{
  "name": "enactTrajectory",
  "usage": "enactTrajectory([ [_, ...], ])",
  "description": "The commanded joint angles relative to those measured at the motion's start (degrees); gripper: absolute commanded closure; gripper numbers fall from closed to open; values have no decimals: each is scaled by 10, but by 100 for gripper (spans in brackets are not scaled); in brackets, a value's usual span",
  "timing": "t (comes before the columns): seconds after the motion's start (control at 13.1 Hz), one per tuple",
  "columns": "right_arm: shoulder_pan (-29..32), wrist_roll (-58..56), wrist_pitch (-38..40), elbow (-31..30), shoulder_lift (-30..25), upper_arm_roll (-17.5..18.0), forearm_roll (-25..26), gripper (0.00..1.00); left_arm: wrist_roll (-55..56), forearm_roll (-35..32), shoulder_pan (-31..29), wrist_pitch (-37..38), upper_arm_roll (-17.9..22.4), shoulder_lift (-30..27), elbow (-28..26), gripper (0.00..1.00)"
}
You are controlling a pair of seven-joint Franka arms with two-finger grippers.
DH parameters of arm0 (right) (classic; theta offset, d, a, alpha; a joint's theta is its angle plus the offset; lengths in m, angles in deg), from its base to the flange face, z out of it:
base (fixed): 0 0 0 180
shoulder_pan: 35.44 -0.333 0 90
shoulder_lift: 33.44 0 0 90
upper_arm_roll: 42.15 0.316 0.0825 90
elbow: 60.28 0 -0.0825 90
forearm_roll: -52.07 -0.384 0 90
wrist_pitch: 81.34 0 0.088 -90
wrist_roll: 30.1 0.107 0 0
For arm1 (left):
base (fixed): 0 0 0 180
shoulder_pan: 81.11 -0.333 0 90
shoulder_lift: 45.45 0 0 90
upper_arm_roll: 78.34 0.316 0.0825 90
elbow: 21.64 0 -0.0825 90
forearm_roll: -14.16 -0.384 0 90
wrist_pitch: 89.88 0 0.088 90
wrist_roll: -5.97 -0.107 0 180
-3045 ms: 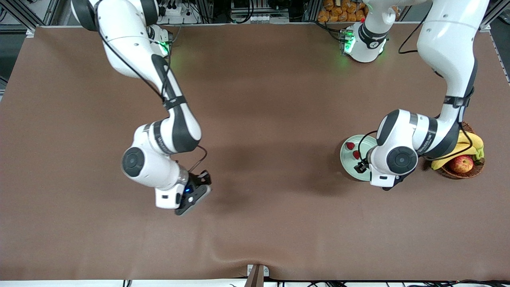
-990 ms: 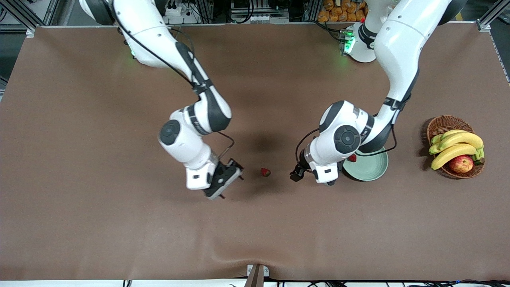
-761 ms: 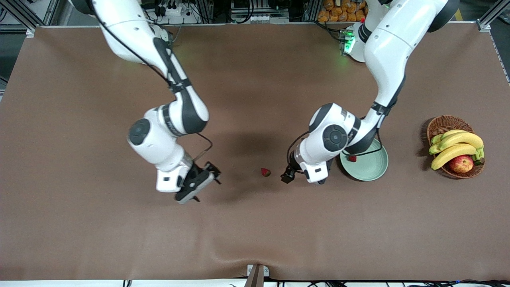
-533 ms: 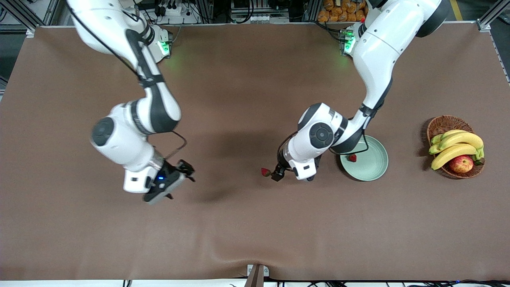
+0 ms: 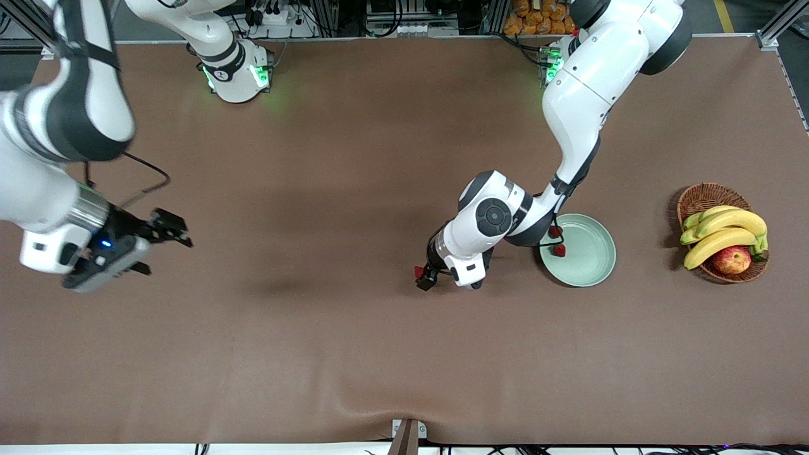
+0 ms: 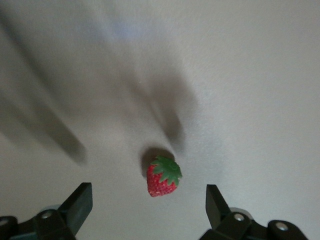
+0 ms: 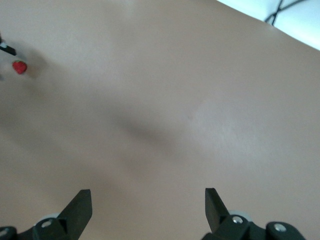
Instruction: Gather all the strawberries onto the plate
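One strawberry [image 5: 418, 272] [image 6: 162, 177] lies on the brown table mat, apart from the plate and toward the table's middle. My left gripper [image 5: 427, 280] [image 6: 149, 207] is low over it and open; the berry sits just ahead of the gap between the fingers [image 6: 80, 205], untouched. Two strawberries [image 5: 555, 231] [image 5: 559, 250] lie in the pale green plate [image 5: 591, 268], near its rim on the side toward the left arm's wrist. My right gripper [image 5: 159, 249] [image 7: 148, 207] hangs open and empty over bare mat at the right arm's end. Its wrist view shows the lone strawberry [image 7: 19, 67] far off.
A wicker basket [image 5: 705, 193] with bananas [image 5: 727, 230] and an apple [image 5: 731, 259] stands at the left arm's end, beside the plate. The left arm's forearm crosses above the plate's rim.
The left gripper left the plate and travelled to the lone strawberry, staying open. The right arm swung away from the table's middle to its own end, also open.
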Motion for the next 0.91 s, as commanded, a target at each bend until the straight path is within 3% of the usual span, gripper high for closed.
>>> enactTrajectory([
  [0.0,35,18,35,-26,-55,16,23,0,5,9,13,-6,7,17,18,5],
  [0.15,58,72,62,-22,-80,37,68,0,5,11,13,-7,7,21,24,14],
  [0.38,146,201,129,-16,-113,140,120,0,4,11,13,-8,7,27,31,25],
  [0.46,157,238,154,-7,-115,155,125,0,5,11,13,-13,7,35,39,29],
  [0.61,152,310,215,27,-114,157,146,0,5,11,19,-15,7,44,48,33],
  [0.76,153,340,247,38,-114,154,151,0,5,11,20,-15,7,51,55,44],
  [0.84,155,351,260,39,-115,152,152,0,5,11,19,-15,7,50,55,56],
])
